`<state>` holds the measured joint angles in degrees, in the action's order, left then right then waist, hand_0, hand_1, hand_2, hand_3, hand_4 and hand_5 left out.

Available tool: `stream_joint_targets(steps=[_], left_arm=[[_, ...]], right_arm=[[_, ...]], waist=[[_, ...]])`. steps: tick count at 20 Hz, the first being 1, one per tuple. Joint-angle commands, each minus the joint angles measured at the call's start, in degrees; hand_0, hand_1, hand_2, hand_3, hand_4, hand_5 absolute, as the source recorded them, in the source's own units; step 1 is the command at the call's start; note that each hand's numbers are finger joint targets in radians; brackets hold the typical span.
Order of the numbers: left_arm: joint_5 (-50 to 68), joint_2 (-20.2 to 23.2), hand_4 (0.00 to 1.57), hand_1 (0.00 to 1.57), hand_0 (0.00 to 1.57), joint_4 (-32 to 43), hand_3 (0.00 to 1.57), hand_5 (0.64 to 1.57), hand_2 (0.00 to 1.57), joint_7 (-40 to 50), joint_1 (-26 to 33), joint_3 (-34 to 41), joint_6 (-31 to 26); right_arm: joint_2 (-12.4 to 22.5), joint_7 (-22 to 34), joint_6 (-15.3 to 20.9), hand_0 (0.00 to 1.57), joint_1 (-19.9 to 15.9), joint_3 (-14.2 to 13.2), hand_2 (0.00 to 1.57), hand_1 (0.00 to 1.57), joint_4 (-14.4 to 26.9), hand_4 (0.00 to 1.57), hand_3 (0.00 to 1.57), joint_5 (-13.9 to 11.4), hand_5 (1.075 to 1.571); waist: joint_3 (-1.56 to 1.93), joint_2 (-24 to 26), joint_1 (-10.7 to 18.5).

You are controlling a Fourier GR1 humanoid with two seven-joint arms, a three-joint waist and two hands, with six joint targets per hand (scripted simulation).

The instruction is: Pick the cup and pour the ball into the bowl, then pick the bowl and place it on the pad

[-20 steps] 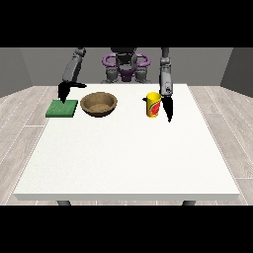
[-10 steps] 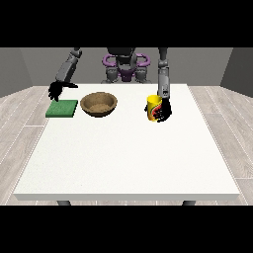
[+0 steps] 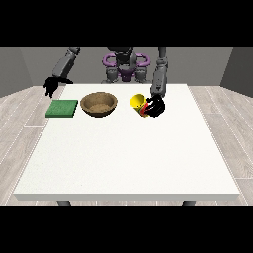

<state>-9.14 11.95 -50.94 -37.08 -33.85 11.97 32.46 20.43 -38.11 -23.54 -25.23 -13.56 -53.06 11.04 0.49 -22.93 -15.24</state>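
Observation:
A yellow cup [image 3: 138, 103] with red on its lower part is lifted off the table and tilted with its mouth toward the view's left. The hand at the view's right [image 3: 156, 105] is curled round it. A brown wooden bowl [image 3: 99, 104] stands left of the cup on the white table [image 3: 128, 153]. The ball is not visible. A green square pad [image 3: 62, 108] lies left of the bowl. The hand at the view's left [image 3: 51, 86] hangs above and behind the pad, holding nothing, its fingers open.
The robot's purple and grey torso [image 3: 125, 66] stands behind the far edge of the table. Wide bare white tabletop stretches toward the camera in front of the bowl, pad and cup.
The hand at the view's right closed round the cup, lifted it and tipped it toward the bowl. The hand at the view's left rose away from the pad to the left.

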Motion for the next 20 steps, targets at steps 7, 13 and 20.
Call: stream_joint_targets(steps=[7, 13, 20], left_arm=[[-27.8, 1.2, 1.2, 1.44, 1.44, 5.7, 1.57, 1.565, 1.57, 20.2, -0.8, -17.3, 12.4], [-43.6, -3.1, 1.14, 1.41, 1.41, 7.2, 1.57, 1.57, 1.57, 36.9, -4.6, -26.9, 8.5], [-56.8, -6.5, 0.88, 1.27, 1.27, 6.7, 1.54, 1.533, 1.57, 48.5, -10.0, -35.6, -4.5]], right_arm=[[-1.9, 3.4, 2.2, 0.0, -4.5, 0.4, 0.19, 0.0, 8.5, 0.33, 0.24, -1.2, 1.548], [-1.1, 0.2, 2.4, 0.0, -0.6, -1.6, 0.23, 0.0, 15.7, 0.38, 0.21, -1.4, 1.549], [1.9, -1.2, 2.8, 0.0, 2.8, -3.6, 0.3, 0.0, 21.4, 0.39, 0.22, -1.6, 1.543]], waist=[[-0.22, 10.3, 2.2], [-0.3, 17.5, 7.4], [-0.33, 23.9, 14.2]])
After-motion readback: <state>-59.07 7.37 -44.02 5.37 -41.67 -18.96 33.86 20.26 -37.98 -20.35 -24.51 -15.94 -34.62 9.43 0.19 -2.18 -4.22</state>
